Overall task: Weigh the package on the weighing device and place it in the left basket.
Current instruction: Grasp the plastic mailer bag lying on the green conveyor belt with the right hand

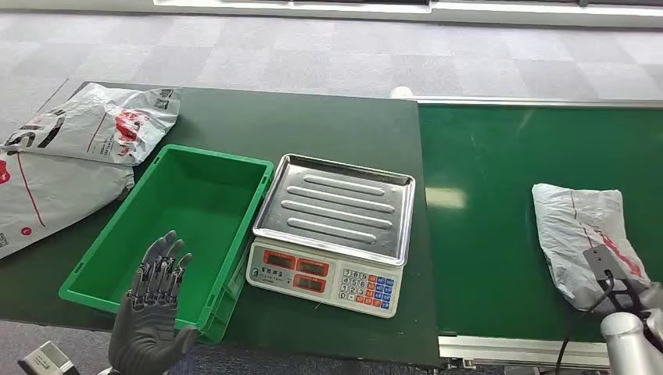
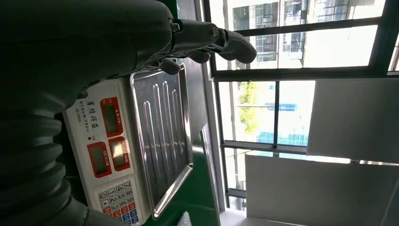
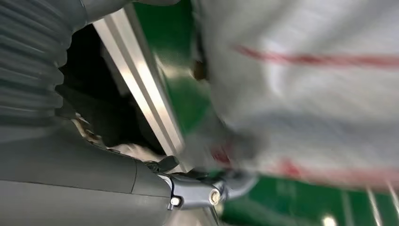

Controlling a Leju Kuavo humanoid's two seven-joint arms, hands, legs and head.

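A grey-white package (image 1: pixel 582 226) with red print lies on the green conveyor belt (image 1: pixel 500 195) at the right. My right hand (image 1: pixel 635 303) is at the package's near end. It is mostly hidden, so its hold is unclear. Up close the package (image 3: pixel 306 80) is blurred beside the thumb (image 3: pixel 207 194). The scale (image 1: pixel 324 275) with its bare steel tray (image 1: pixel 338 205) stands at the table's right side. Left of it is the green basket (image 1: pixel 195 211), with nothing in it. My left hand (image 1: pixel 152 308) hovers over its near rim with fingers spread, holding nothing. The scale (image 2: pixel 106 150) also shows beyond that hand's thumb (image 2: pixel 230 42).
Two more mail bags (image 1: pixel 98 121) (image 1: pixel 47 191) lie on the dark green table (image 1: pixel 313 125) left of the basket. A metal rail (image 1: pixel 516 348) runs along the belt's near edge. Grey carpet lies beyond the table.
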